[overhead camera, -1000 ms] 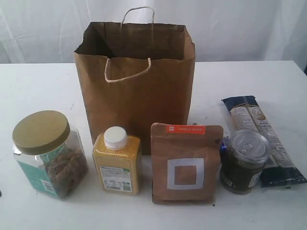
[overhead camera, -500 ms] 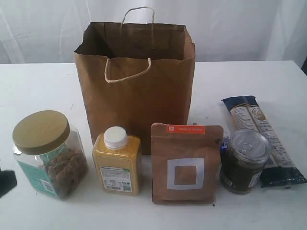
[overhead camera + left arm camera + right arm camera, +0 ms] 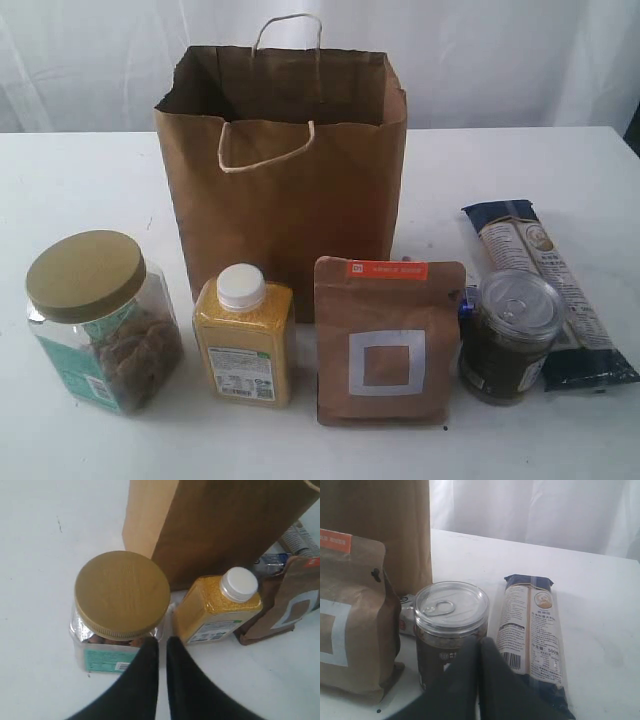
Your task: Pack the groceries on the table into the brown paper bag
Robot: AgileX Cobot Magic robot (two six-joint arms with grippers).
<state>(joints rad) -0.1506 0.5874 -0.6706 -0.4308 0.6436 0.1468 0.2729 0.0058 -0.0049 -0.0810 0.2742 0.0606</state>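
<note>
Your left fingers (image 3: pixel 144 672) are slightly open and empty beside the clear jar (image 3: pixel 121 596); your right fingers (image 3: pixel 465 677) are closed. Nothing is packed yet.

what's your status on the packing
Left end effector slightly open, empty, near clear gold-lidded jar. Right end effector shut, empty, near small dark jar. Tall brown paper bag upright, mouth unobstructed.

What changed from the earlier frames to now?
A dark shape, probably part of the left arm, showed at the exterior view's left edge half a second ago and has left it. Nothing was grasped or released. The brown paper bag, clear jar, yellow bottle, brown pouch, small dark jar and long packet have not moved.
</note>
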